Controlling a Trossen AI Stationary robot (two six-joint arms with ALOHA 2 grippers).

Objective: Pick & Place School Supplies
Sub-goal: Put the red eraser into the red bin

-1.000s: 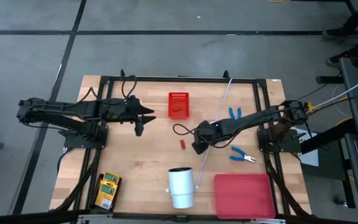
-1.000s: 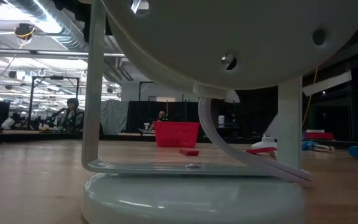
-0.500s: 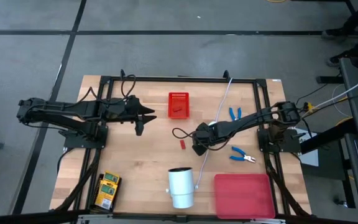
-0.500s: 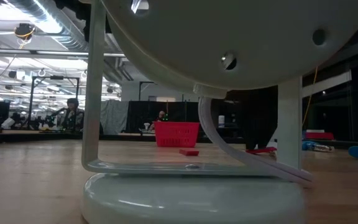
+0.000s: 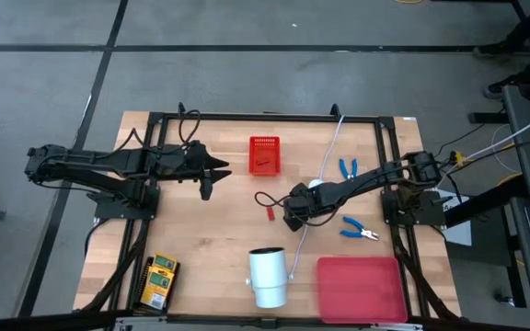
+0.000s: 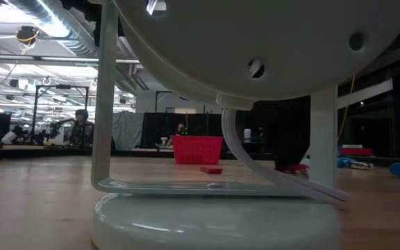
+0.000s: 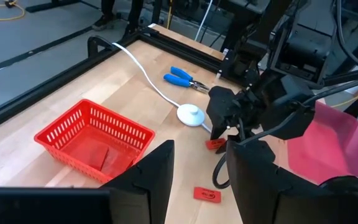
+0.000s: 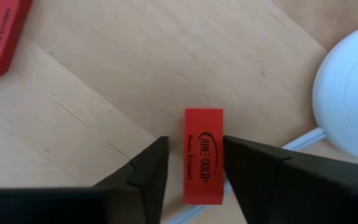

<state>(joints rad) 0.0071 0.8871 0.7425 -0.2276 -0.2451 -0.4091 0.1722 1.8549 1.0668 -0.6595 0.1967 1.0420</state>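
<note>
Red block framed between the right gripper's fingers

Red block (image 8: pixel 204 155), a small rectangle printed with dark lettering, lies flat on the wooden table (image 5: pixel 201 239) and sits in the gap between the right gripper's (image 8: pixel 194 163) two dark fingers. The fingers flank it on both sides, but whether they press on it or stand just clear cannot be told. Just beside it is a white round disc (image 8: pixel 350 99) on a white cord (image 5: pixel 331 147). A second red block (image 5: pixel 270 212) lies near, toward the table's middle.

From above, the right gripper is low over the table's centre, its arm reaching in from the right edge. One pair of blue-handled tools (image 5: pixel 347 167) lies near the far right, the other (image 5: pixel 358 231) nearer the front. A red basket (image 5: pixel 264 154) stands at the far middle, a red flat tray (image 5: pixel 362 289) at the front right, and a white cylinder (image 5: pixel 268 276) at the front centre. Yellow-and-green boxes (image 5: pixel 159 279) rest at the front left.

The left gripper (image 5: pixel 212 175) hangs above the table left of the basket, fingers parted and holding nothing.
</note>
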